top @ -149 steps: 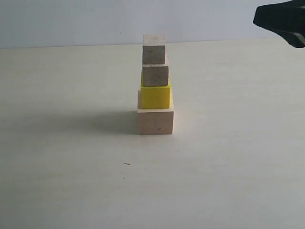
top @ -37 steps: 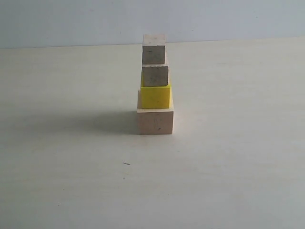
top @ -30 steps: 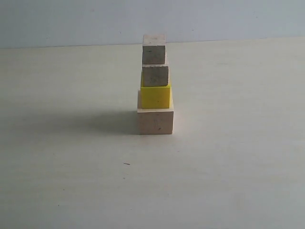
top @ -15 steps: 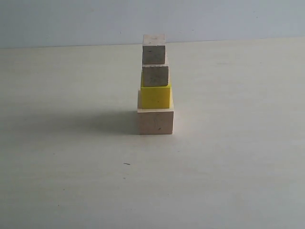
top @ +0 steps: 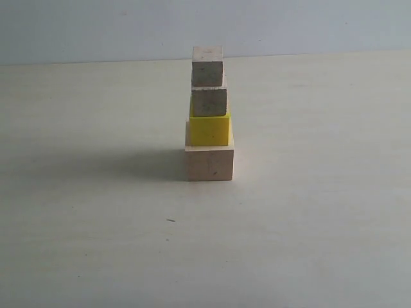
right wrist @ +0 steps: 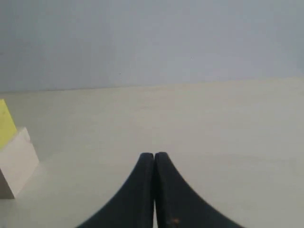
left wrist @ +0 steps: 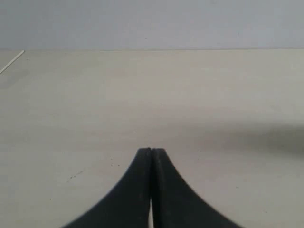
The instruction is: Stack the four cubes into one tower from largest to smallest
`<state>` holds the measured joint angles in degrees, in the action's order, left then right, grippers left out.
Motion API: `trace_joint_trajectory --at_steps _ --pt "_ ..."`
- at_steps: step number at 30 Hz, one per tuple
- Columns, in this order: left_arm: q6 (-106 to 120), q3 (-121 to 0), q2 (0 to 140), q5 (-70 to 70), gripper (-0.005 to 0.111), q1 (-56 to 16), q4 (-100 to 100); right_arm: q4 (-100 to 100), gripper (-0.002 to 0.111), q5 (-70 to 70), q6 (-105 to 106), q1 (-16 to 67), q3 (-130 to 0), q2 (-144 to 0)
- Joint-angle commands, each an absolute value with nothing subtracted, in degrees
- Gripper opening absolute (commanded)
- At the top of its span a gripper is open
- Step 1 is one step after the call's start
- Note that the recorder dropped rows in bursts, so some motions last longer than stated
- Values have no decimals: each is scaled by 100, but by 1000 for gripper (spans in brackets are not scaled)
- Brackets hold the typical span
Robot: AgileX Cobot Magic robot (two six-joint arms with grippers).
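Observation:
The tower stands in the middle of the table in the exterior view. Its base is the large pale wood cube (top: 209,163). On that sits the yellow cube (top: 209,129), then a small wood cube (top: 209,101), then the smallest wood cube (top: 207,66) on top. No gripper shows in the exterior view. My left gripper (left wrist: 151,151) is shut and empty over bare table. My right gripper (right wrist: 154,155) is shut and empty too, with the large wood cube (right wrist: 15,161) and a sliver of the yellow cube (right wrist: 5,124) at the edge of its view, well apart from it.
The pale table (top: 308,224) spreads wide around the tower. A grey wall (top: 96,29) closes off the back edge. A tiny dark speck (top: 171,220) lies in front of the tower.
The right arm, seen at the upper right corner five seconds ago, has left the exterior view. The tower has not moved.

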<state>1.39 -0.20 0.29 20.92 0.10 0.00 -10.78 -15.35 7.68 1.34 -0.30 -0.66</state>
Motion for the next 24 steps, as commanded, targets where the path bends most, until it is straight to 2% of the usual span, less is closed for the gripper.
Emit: trace_joint_trajectory --at_steps 1,24 --pt "145 0 0 2043 0 0 0 -931 0 -1631 750 92 0 0" --pt "145 0 0 2043 0 0 0 210 0 -1890 -155 92 0 0"
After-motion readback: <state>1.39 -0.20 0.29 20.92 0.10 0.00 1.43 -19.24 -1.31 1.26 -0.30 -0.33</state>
